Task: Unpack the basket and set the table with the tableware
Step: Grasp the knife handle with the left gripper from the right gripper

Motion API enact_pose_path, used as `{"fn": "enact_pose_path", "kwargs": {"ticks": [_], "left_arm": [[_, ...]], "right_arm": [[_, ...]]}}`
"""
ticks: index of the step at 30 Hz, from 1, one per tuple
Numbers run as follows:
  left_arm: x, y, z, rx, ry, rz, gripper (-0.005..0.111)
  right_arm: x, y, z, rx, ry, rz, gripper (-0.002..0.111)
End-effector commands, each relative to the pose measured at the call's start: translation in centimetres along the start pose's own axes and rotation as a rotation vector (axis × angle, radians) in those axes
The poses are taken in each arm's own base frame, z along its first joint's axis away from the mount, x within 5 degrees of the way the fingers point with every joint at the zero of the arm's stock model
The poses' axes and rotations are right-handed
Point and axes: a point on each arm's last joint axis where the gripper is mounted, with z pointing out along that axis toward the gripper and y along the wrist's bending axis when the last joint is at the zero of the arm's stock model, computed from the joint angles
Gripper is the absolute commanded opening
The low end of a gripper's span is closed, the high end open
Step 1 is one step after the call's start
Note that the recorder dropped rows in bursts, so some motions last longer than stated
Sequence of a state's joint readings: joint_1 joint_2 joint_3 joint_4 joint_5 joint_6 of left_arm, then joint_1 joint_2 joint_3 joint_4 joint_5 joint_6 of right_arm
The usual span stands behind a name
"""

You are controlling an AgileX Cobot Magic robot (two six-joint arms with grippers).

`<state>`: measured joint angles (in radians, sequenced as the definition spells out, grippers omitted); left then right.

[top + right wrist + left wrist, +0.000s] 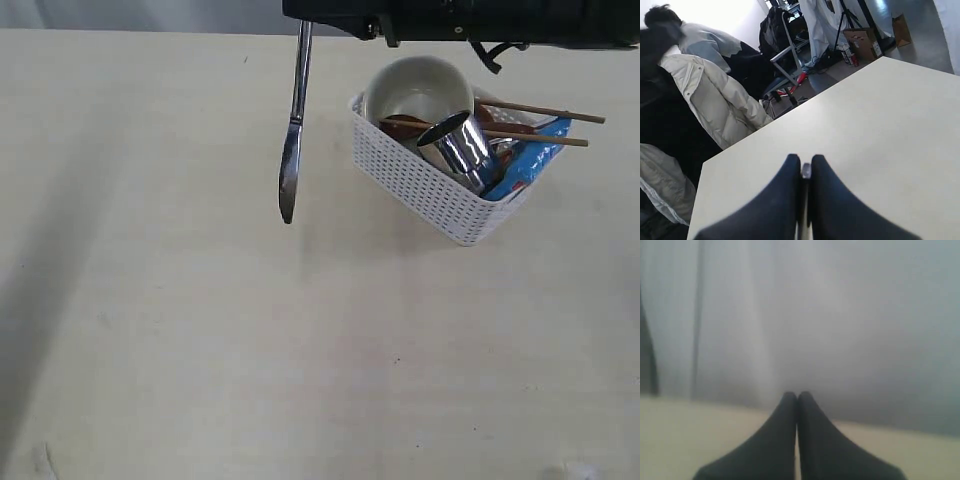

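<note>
Right wrist view — right gripper (pixel 805 164) clamped on knife (pixel 294 125); left gripper (pixel 798 397) clenched, empty.

A grey floor (pixel 927 47), cardboard box (pixel 861 42), chair (pixel 784 54) and pale padded coat (pixel 715 105).

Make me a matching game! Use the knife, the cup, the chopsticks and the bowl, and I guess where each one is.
Things:
1. knife
2. steel cup
3. chopsticks
4. bowl

Places:
A. poking out past the rim of the basket
B. white, tipped up at one end of the basket
C. hanging in the air, tip down, outside the basket
D. shiny, tilted over in the middle of the basket

Pairs: 1-C, 2-D, 3-A, 4-B
</note>
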<state>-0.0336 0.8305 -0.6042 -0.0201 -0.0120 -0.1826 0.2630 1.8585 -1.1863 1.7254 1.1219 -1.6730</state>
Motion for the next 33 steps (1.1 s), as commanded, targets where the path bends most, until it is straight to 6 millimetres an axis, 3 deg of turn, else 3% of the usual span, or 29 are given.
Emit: {"fn": "enact_pose_path", "kwargs": {"ticks": [1,6,10,15,17,21,24,29,33], "left_arm": [[4.0,-1.5,5.6,0.018,0.407,0.059,0.000],[7.2,-7.3,7.3,0.243,0.454,0.146,0.000],[8.5,-11.6,6.1,0.422,0.434,0.210,0.000],[9.7,-14.8,4.7,0.562,0.411,0.254,0.005],[10.3,-15.6,4.6,0.596,0.405,0.274,0.016],[11.4,-16.5,5.4,0.618,0.378,0.282,0.054],[12.4,-17.0,6.3,0.638,0.332,0.312,0.073],[14.5,-17.9,7.7,0.672,0.273,0.319,0.077],[15.0,-18.3,8.3,0.691,0.199,0.287,0.076]], "right_arm": [[-0.5,0.2,-0.1,-0.006,-0.024,0.001,0.000],[-0.5,0.2,-0.1,-0.002,-0.023,0.001,0.000],[-0.5,0.2,-0.1,-0.002,-0.023,0.001,0.000],[-0.5,0.2,-0.1,-0.002,-0.023,0.001,0.000],[-0.5,0.2,-0.1,-0.002,-0.023,0.001,0.000],[-0.5,0.2,-0.1,-0.002,-0.023,0.001,0.000],[-0.5,0.2,-0.1,-0.004,-0.023,0.001,0.000],[-0.5,0.2,-0.1,-0.004,-0.023,0.001,0.000],[-0.5,0.2,-0.1,-0.004,-0.023,0.001,0.000]]}}
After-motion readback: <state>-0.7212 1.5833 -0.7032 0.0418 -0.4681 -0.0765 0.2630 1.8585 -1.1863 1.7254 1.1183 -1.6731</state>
